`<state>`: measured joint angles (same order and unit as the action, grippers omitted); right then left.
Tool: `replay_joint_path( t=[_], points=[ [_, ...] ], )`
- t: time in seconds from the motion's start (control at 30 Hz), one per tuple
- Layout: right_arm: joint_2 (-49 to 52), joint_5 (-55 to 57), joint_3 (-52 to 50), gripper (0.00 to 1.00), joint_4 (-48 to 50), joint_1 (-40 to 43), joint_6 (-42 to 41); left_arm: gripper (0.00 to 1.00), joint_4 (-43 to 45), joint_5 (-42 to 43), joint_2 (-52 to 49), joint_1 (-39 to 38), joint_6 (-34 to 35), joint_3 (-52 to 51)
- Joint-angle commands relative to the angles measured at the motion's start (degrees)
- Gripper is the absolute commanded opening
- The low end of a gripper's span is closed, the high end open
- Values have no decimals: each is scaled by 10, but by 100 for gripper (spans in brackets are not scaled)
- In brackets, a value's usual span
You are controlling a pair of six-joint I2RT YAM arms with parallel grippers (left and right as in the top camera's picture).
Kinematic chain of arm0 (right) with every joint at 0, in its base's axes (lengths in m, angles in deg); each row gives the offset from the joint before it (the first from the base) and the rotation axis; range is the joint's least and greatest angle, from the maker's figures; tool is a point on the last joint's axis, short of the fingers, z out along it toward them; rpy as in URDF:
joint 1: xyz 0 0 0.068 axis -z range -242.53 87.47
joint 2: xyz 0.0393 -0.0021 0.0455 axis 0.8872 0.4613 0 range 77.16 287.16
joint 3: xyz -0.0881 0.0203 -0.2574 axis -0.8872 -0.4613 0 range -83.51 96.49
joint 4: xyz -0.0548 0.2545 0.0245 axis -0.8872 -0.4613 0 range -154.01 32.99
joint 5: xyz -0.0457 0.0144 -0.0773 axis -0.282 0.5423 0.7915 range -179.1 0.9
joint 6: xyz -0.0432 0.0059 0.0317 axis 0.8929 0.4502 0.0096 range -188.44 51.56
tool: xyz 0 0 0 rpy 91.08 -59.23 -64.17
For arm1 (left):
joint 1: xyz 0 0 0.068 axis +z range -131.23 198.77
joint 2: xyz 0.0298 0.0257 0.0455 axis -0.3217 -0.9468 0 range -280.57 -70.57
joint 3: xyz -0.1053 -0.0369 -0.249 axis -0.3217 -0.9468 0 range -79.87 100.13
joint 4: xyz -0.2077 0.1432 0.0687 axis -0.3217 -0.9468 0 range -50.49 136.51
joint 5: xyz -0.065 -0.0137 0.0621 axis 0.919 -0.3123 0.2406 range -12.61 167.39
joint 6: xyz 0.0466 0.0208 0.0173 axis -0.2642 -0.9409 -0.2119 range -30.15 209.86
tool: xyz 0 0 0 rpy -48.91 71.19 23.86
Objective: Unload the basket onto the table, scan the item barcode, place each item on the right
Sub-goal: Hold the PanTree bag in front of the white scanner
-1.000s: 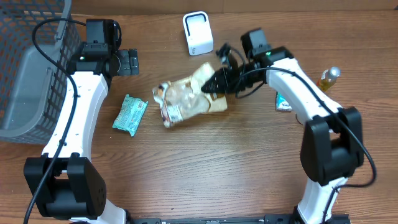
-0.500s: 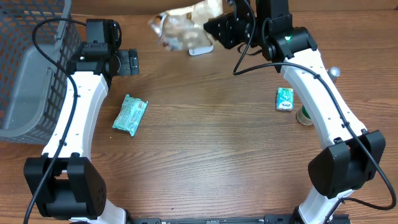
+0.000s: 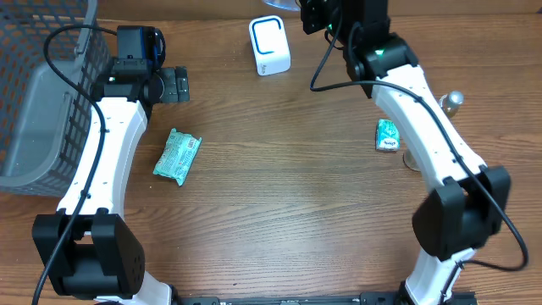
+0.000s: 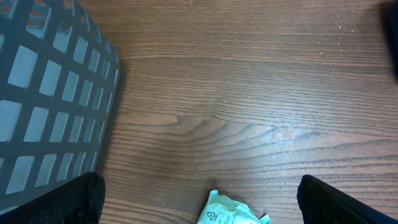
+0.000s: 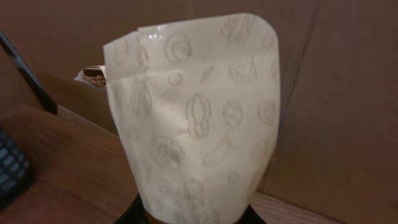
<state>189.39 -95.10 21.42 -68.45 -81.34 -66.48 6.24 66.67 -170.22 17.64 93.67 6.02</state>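
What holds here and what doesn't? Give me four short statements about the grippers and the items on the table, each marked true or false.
1. The right gripper is shut on the cream bag. True.
2. The left gripper holds the green packet. False: it is open and empty, and the packet lies on the table.
3. The white scanner stands on the table. True.
4. The small green pack lies in the basket. False: it lies on the table, far from the basket.

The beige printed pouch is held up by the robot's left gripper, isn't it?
No: the right gripper holds the beige printed pouch up, as the right wrist view shows. The left gripper stands open, empty.
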Motion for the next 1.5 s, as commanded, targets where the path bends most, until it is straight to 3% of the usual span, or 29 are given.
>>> replay_joint_path(
  t=[0.0,0.13,0.3,0.97,1.47],
  points=[
    [44,39,3,4,29,-5,27,99,2,-2,10,-3,-13,12],
    [85,119,3,4,60,-13,75,100,2,-2,10,-3,-13,12],
    [111,142,3,4,69,-24,120,100,2,-2,10,-3,-13,12],
    [120,157,3,4,-24,-79,120,100,2,-2,10,-3,-13,12],
    [120,148,3,4,-3,-107,120,100,2,-2,10,-2,-13,12]
  ],
)
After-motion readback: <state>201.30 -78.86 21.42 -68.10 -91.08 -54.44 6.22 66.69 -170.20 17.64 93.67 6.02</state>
